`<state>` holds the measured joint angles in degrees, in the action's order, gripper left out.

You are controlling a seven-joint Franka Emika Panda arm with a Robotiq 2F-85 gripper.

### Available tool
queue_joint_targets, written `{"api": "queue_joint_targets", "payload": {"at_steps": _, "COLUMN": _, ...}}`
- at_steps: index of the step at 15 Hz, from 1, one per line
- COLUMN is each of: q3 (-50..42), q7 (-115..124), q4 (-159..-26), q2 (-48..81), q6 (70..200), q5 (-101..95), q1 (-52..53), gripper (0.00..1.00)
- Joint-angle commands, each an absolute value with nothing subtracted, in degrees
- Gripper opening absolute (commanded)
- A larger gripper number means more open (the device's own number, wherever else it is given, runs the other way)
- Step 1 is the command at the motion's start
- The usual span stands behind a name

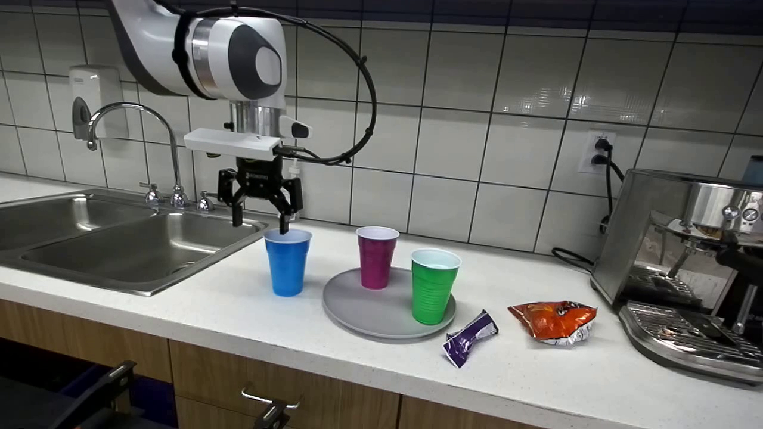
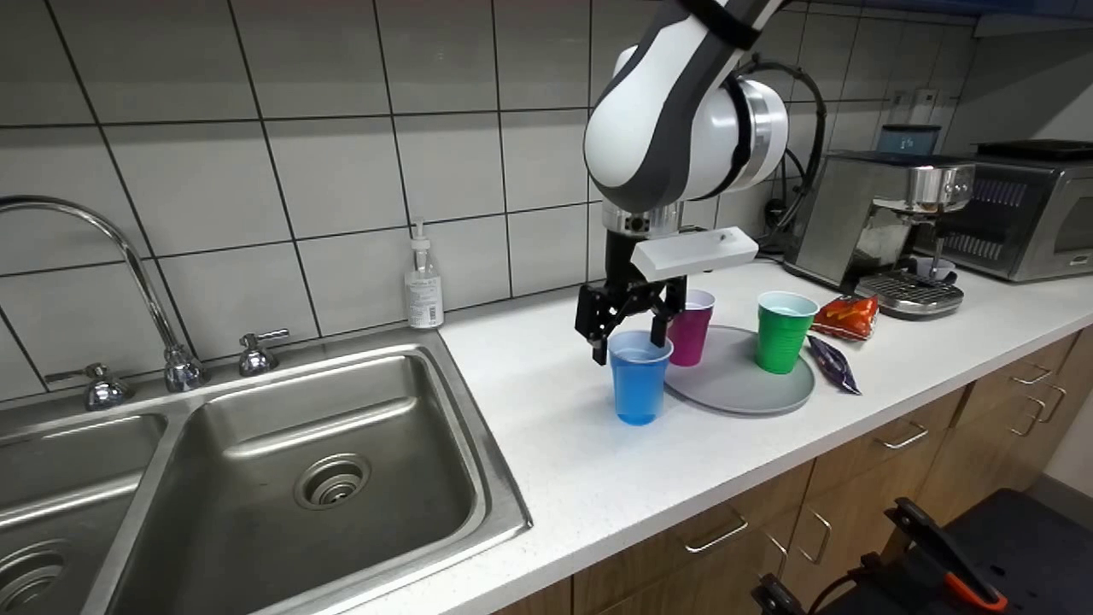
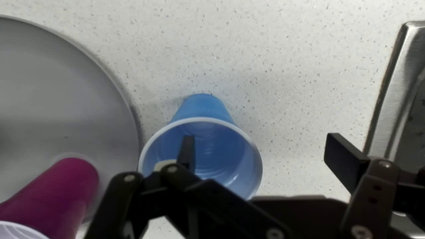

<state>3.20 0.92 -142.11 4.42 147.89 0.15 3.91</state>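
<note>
My gripper (image 1: 260,221) stands open with nothing between its fingers. Close beneath it, an upright blue cup (image 1: 287,268) stands on the white counter. In the wrist view one finger (image 3: 188,151) overlaps the mouth of the blue cup (image 3: 202,106); the other finger (image 3: 343,159) is out over the counter toward the sink. Whether the nearer tip dips below the rim I cannot tell. A grey plate (image 1: 369,316) beside the blue cup bears an upright magenta cup (image 1: 377,259) and an upright green cup (image 1: 433,292). The wrist view lacks the green cup.
A steel double sink (image 2: 504,512) with a tall faucet (image 2: 141,290) borders the counter. By the tiled wall stands a soap bottle (image 2: 423,286). Past the plate lie a purple wrapper (image 1: 471,338) and an orange snack bag (image 1: 554,322), then an espresso machine (image 1: 632,244).
</note>
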Motion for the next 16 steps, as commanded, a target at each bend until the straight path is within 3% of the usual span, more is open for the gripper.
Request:
{"api": "queue_joint_targets", "payload": {"at_steps": 1, "q3": 3.0, "q7": 2.3, "q4": -139.7, "q2": 5.9, "q6": 145.6, "q5": -1.3, "q1": 3.9, "gripper": 1.0}}
{"api": "queue_joint_targets", "payload": {"at_steps": 16, "q3": 2.4, "q7": 2.8, "q4": -136.8, "q2": 9.9, "q6": 143.7, "q5": -2.1, "q1": 4.0, "gripper": 1.0}}
